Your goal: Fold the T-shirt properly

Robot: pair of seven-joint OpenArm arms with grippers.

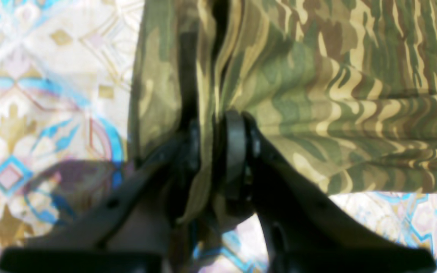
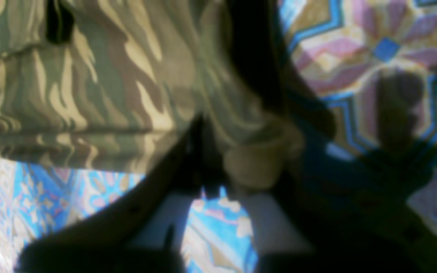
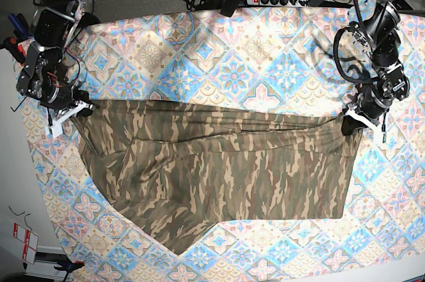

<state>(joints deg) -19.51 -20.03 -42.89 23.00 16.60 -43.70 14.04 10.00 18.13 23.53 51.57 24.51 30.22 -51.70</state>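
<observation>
left gripper [image 1: 218, 151] pinched shut on a bunched corner of the t-shirt [image 3: 219, 176], cloth squeezed between dark pads in the left wrist view. right gripper [image 2: 211, 163] likewise clamped on a gathered fold of cloth at the opposite corner, though blurred in its own view.

spread across the tablecloth [image 3: 232, 56], held at both ends of its upper edge, that edge drawn taut between the two arms in the base view, the rest lying flat below. long axis running side to side across the table; one sleeve-like flap jutting toward the near edge, low and left of centre. neck not discernible, so facing uncertain.

judged as a straightening of the cloth before folding: both corners gripped, ready to pull. next move probably calls for moving both ends back together, keeping even tension, and drawing the held edge away from the near hem to spread the shirt flat without dragging the tablecloth along.
</observation>
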